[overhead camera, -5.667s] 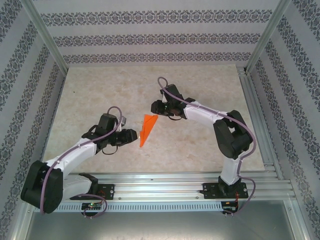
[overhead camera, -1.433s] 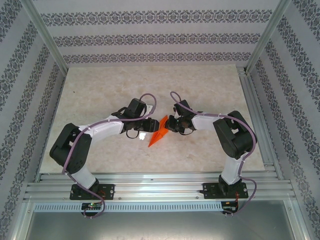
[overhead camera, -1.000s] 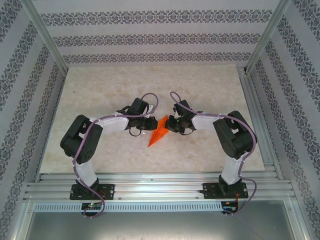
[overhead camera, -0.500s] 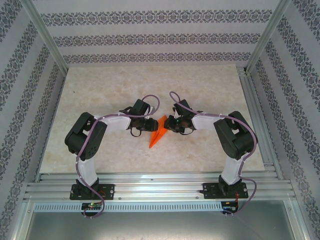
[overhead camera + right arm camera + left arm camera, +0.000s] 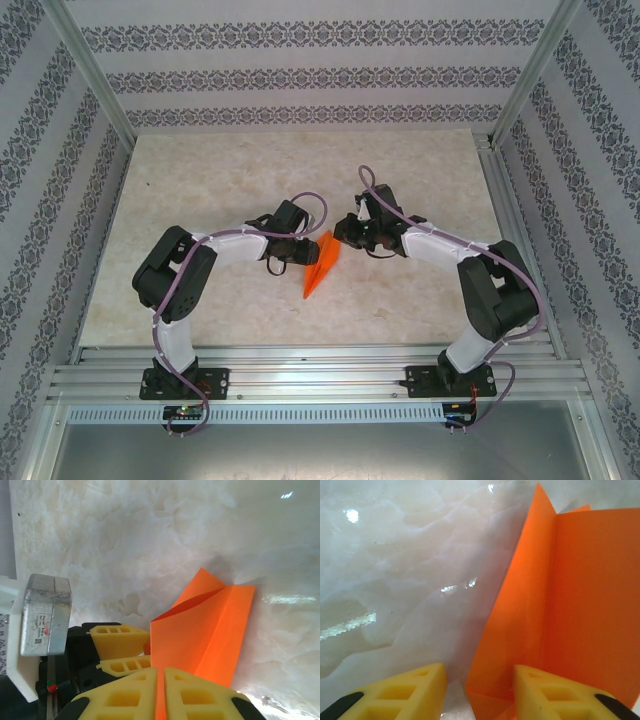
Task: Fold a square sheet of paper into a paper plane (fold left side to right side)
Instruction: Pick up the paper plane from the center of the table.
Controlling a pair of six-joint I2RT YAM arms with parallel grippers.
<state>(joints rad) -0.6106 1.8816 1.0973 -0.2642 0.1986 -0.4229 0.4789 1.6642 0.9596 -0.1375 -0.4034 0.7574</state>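
Paper [image 5: 321,267], bright orange and creased into a slim dart, lies on the pale stone-look table [image 5: 200,180] beyond the middle of the metal rail [image 5: 320,372]. Its sharp tip points toward the rail and its long axis runs away from the rail, leaning right. Farther from the rail than that tip, the left pincer [image 5: 479,679] stands with fingers apart astride the dart's left edge, one yellow finger over the orange flap, the other over bare table. Farther again, at the dart's broad end, the right pincer [image 5: 159,674] has its fingers pressed together with a sliver of orange in the seam, apparently nipping the paper. The left arm looks better placed to carry that flap rightward, though the raised crease and the right pincer sit in its path. Patterned walls [image 5: 320,75] stand farthest from the rail.
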